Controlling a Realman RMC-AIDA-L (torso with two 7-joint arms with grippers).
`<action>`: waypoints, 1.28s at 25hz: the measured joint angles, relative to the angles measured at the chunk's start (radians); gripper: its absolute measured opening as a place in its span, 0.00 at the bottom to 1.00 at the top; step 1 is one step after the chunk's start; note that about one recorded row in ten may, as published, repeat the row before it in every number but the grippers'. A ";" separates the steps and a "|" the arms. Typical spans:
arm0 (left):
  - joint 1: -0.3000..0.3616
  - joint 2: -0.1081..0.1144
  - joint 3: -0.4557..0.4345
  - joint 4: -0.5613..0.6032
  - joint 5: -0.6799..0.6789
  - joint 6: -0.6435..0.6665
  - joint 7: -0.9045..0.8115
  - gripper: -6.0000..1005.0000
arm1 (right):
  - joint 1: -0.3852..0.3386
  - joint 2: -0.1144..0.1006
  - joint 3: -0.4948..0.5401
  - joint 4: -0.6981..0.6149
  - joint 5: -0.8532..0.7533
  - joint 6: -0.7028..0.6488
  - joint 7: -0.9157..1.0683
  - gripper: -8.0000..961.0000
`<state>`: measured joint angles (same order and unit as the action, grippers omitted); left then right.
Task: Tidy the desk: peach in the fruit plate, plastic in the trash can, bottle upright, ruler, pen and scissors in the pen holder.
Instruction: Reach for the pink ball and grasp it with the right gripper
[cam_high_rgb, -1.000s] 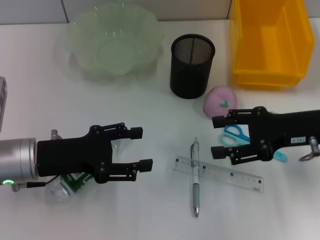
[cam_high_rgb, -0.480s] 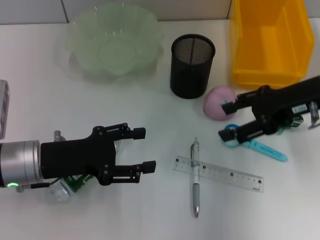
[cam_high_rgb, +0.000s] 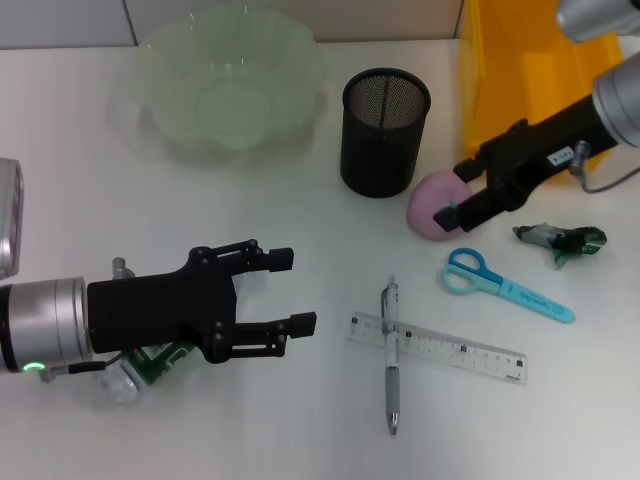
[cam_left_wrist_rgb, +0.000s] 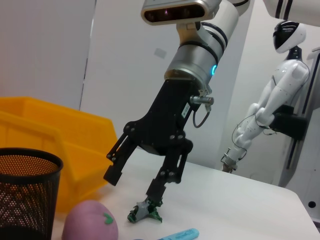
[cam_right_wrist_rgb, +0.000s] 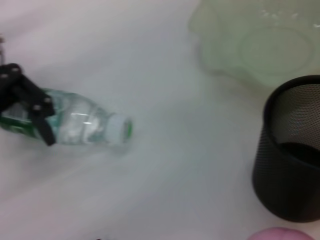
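Hovering over the white desk, the black left gripper spreads its fingers wide above a clear plastic bottle with a green label, which lies on its side near the desk's front-left corner, white cap on; the label's print cannot be read. The black right gripper hangs with fingers parted and nothing between them, just over a round pink peach with a small green mark that sits beside the black mesh pen holder. A small white label on the right arm carries writing too small to make out. A crumpled green-and-silver plastic wrapper lies near the desk's right edge, in front of the yellow plastic bin. Blue-handled scissors, a clear ruler and a silver pen lying across it rest toward the front edge. The pale green scalloped fruit plate stands at the back.
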<state>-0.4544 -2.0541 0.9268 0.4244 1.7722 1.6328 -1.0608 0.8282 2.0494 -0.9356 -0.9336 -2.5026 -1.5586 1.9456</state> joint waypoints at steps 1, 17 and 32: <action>0.000 0.000 0.000 0.000 0.000 0.000 0.000 0.81 | 0.000 0.000 0.000 0.000 0.000 0.000 0.000 0.85; 0.000 -0.002 -0.014 -0.006 -0.001 -0.006 0.007 0.81 | -0.005 0.030 -0.135 0.022 -0.068 0.200 0.073 0.85; 0.000 -0.005 -0.014 -0.006 0.000 -0.007 0.007 0.81 | 0.000 0.032 -0.181 0.097 -0.062 0.293 0.064 0.85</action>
<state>-0.4540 -2.0586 0.9127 0.4187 1.7717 1.6258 -1.0537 0.8277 2.0818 -1.1166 -0.8366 -2.5646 -1.2652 2.0101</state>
